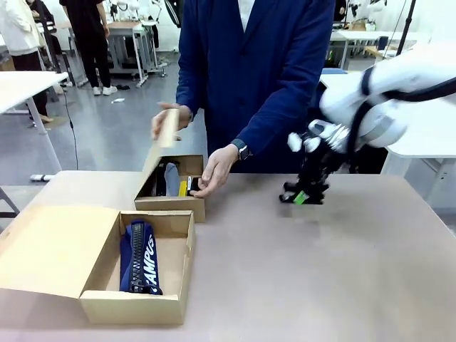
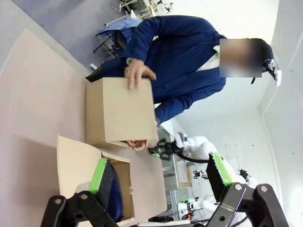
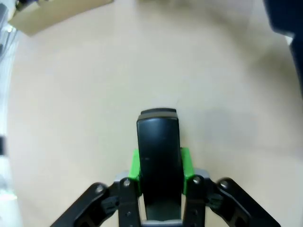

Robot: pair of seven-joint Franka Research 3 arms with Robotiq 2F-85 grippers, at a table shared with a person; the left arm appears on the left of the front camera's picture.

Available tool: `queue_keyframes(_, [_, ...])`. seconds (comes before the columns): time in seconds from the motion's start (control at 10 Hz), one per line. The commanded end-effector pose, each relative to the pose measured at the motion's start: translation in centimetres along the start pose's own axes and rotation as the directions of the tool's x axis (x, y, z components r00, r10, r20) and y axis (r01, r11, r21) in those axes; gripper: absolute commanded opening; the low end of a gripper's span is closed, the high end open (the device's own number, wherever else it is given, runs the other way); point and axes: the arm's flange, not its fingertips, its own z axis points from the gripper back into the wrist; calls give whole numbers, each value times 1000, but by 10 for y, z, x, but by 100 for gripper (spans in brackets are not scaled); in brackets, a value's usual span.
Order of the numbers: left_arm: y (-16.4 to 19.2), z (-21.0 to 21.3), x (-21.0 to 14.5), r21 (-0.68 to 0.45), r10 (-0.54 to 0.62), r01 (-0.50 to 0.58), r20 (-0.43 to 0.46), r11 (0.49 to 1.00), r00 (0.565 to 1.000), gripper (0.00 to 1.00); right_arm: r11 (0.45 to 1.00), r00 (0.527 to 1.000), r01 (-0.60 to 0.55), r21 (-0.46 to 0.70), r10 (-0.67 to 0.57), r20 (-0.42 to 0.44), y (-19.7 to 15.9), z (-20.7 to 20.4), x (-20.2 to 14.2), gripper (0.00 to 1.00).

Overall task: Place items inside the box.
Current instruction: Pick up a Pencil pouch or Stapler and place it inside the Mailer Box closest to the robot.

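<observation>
- Your R gripper (image 3: 159, 166) is clamped on a black stapler (image 3: 158, 135). The green pads (image 3: 134, 163) press on its two sides, near the back end.
- The stapler hangs over the bare table (image 1: 320, 271), well to the right of both boxes. It looks lifted off.
- L gripper (image 2: 158, 172): fingers wide apart, nothing in them.
- The stapler is prob hard and a bit heavy, w/ a smooth top. It won't squash, but it could slip or tip. Best to grip the flat sides, nearer the middle.
- One hand (image 1: 169, 122) of the person holds up the lid of the small far box (image 1: 171, 207). The other hand (image 1: 214, 171) is at its right side. Grey pouch (image 1: 172, 178) and yellow knife (image 1: 183, 187) are inside.
- Near box (image 1: 135, 308) is open, w/ the navy pouch (image 1: 142, 258) in it and room beside it.
- I can't tell which box is meant.
</observation>
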Motion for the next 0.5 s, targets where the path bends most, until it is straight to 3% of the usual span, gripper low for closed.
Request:
queue_keyframes(0.0, [0, -1, 0, -23, -15, 16, 11, 1000, 1000, 100, 974, 976, 186, -133, -166, 142, 104, 71, -37, 0])
queue_keyframes(0.2, [0, -1, 0, -23, -15, 16, 11, 1000, 1000, 100, 965, 951, 257, -53, -243, 189, 134, 60, -33, 0])
queue_keyframes(0.4, [0, -1, 0, -23, -15, 16, 11, 1000, 1000, 100, 955, 951, 295, -35, -290, 108, 172, 37, -10, 0])
